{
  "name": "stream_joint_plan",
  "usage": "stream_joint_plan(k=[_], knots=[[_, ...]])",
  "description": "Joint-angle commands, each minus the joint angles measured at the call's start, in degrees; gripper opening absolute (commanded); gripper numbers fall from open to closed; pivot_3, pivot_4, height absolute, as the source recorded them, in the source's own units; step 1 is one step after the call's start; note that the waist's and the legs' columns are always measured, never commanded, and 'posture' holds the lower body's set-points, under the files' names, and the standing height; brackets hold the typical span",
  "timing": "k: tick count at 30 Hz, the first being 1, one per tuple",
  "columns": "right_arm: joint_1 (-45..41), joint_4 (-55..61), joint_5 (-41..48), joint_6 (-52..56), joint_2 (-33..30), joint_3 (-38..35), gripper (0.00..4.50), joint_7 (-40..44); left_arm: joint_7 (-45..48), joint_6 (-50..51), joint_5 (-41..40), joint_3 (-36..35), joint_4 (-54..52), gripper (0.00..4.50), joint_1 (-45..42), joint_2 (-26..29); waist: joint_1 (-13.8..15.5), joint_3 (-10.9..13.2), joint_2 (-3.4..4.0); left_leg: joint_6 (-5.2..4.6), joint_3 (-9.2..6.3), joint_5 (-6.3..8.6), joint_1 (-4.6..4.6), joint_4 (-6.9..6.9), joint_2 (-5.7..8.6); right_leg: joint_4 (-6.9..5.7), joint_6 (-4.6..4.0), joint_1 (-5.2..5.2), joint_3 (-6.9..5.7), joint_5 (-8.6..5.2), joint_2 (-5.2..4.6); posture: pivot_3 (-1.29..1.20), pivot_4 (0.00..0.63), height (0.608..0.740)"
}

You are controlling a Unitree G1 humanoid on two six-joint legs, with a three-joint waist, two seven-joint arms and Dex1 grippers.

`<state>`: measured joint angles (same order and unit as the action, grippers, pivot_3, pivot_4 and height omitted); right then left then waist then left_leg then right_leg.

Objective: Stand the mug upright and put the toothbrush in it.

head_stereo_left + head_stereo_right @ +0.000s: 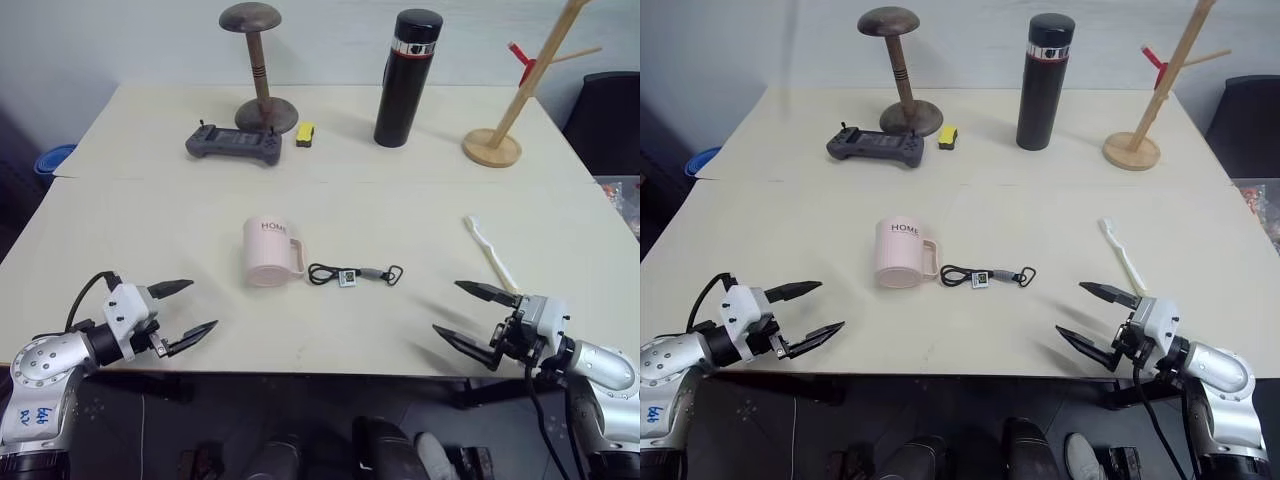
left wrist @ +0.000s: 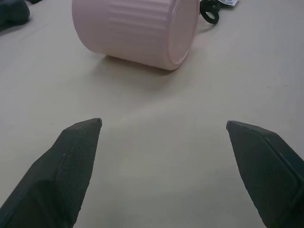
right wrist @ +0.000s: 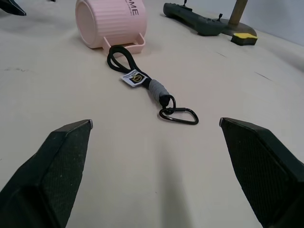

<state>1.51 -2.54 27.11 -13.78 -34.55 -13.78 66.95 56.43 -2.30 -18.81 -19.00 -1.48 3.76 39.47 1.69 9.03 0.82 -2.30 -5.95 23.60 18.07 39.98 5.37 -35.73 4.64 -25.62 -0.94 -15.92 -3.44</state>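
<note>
The pale pink mug (image 1: 268, 252) lies on its side mid-table, "HOME" lettering upward, handle toward the right, closed base toward me, as the left wrist view (image 2: 137, 31) also shows. The white toothbrush (image 1: 490, 253) lies flat on the table at the right, bristle head at its far end. My left gripper (image 1: 203, 305) hovers open near the front edge, left of the mug and apart from it, nothing between its fingers (image 2: 76, 156). Open and empty too, my right gripper (image 1: 446, 307) sits at the front right, just short of the toothbrush's near end.
A black strap with a carabiner (image 1: 355, 274) lies right of the mug's handle. Along the back stand a wooden hat stand (image 1: 258, 65), a grey controller (image 1: 233, 145), a yellow block (image 1: 304, 132), a tall black flask (image 1: 407, 80) and a wooden rack (image 1: 510, 110).
</note>
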Motion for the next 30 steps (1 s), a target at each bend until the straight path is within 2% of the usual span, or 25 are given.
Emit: stream_joint_plan(k=[1, 4, 6, 8, 9, 11, 16, 19, 22, 26, 30], knots=[[-0.6, 0.1, 0.6, -0.6, 0.1, 0.0, 4.50, 0.1, 0.6, 0.4, -2.1, -0.5, -2.2, 4.46, 0.4, 0.8, -0.1, 0.0, 0.01, 0.00, 0.00, 0.00, 0.00, 0.00, 0.00, 0.01, 0.00, 0.00, 0.00, 0.00, 0.00, 0.00, 0.150, 0.740], [-1.7, 0.7, 0.6, 0.8, 0.0, 0.5, 4.50, -0.5, 1.4, 1.4, -3.5, -0.8, -2.6, 4.46, 0.6, 0.9, -0.2, 0.0, 0.03, 0.00, 0.01, 0.00, 0.00, 0.00, -0.01, 0.01, 0.00, 0.00, 0.00, 0.00, 0.01, 0.00, 0.150, 0.740], [-3.7, 3.4, 0.0, 6.2, -1.3, 2.5, 4.50, -2.3, 3.0, 4.6, -6.8, -1.2, -4.2, 4.46, 1.3, 1.3, -0.2, 0.0, 0.04, 0.00, 0.00, 0.00, 0.00, 0.00, -0.02, 0.01, 0.00, 0.00, 0.00, 0.00, 0.01, 0.00, 0.150, 0.740], [-7.5, 7.2, -3.3, 14.9, -2.9, 5.2, 4.50, -8.0, 3.8, 9.4, -10.6, -2.0, -6.6, 4.46, 2.3, 2.1, -0.5, 0.1, 0.11, 0.00, 0.02, 0.00, 0.00, 0.00, -0.03, 0.00, -0.01, -0.01, 0.02, 0.00, 0.01, 0.00, 0.150, 0.740], [-10.9, 9.2, -5.9, 22.2, -3.7, 7.3, 4.50, -12.3, 3.6, 11.9, -12.6, -2.6, -8.2, 4.46, 2.8, 2.4, -0.7, 0.1, 0.12, 0.00, 0.03, 0.00, 0.02, 0.00, -0.03, -0.03, -0.01, -0.05, 0.05, 0.00, 0.01, 0.00, 0.150, 0.740], [-19.1, 10.6, -8.7, 31.8, -3.6, 12.6, 4.50, -15.6, 2.8, 14.2, -13.9, -3.0, -9.9, 4.46, 3.3, 2.6, -1.0, 0.1, 0.18, 0.01, 0.06, 0.00, 0.04, 0.00, -0.04, -0.08, -0.03, -0.10, 0.08, -0.01, 0.01, 0.00, 0.150, 0.740], [-33.1, 3.5, -15.1, 40.8, -1.0, 24.7, 4.50, -14.2, 2.1, 13.3, -12.1, -1.5, -10.8, 4.46, 3.1, 1.7, -0.7, 0.1, 0.16, 0.07, 0.00, 0.02, 0.13, -0.08, -0.08, -0.08, -0.16, -0.28, -0.03, -0.09, 0.03, 0.00, 0.150, 0.740], [-38.0, -1.1, -16.9, 43.7, 0.1, 29.1, 4.50, -11.4, 2.4, 13.8, -12.8, -1.3, -11.7, 4.46, 3.2, 1.8, -0.2, 0.1, 0.13, 0.05, -0.03, 0.03, 0.30, -0.01, -0.01, -0.03, -0.15, -0.34, -0.08, -0.08, -0.01, 0.00, 0.150, 0.740], [-41.0, -4.5, -18.0, 44.4, 0.8, 31.4, 3.95, -9.4, 3.8, 15.4, -15.2, -1.9, -14.3, 4.50, 5.0, 2.4, -0.4, 0.1, 0.13, 0.00, -0.02, 0.04, 0.40, 0.05, 0.04, -0.07, -0.06, -0.35, -0.09, -0.03, -0.03, 0.00, 0.150, 0.740], [-41.8, -5.2, -17.7, 44.1, 0.5, 31.6, 2.61, -6.3, 4.7, 16.1, -16.7, -2.2, -18.1, 4.50, 6.5, 2.7, -0.6, 0.1, 0.13, -0.01, -0.01, 0.05, 0.40, 0.03, 0.01, -0.01, -0.05, -0.37, -0.08, -0.02, -0.01, 0.00, 0.150, 0.740], [-37.5, -2.8, -14.4, 41.9, -3.6, 27.0, 1.19, -1.4, 3.4, 19.1, -19.1, 0.4, -23.4, 4.50, 4.3, 2.2, -0.1, 0.1, 0.12, 0.01, -0.02, 0.04, 0.43, 0.07, -0.02, 0.02, -0.06, -0.42, -0.09, -0.03, -0.01, 0.00, 0.150, 0.740]])
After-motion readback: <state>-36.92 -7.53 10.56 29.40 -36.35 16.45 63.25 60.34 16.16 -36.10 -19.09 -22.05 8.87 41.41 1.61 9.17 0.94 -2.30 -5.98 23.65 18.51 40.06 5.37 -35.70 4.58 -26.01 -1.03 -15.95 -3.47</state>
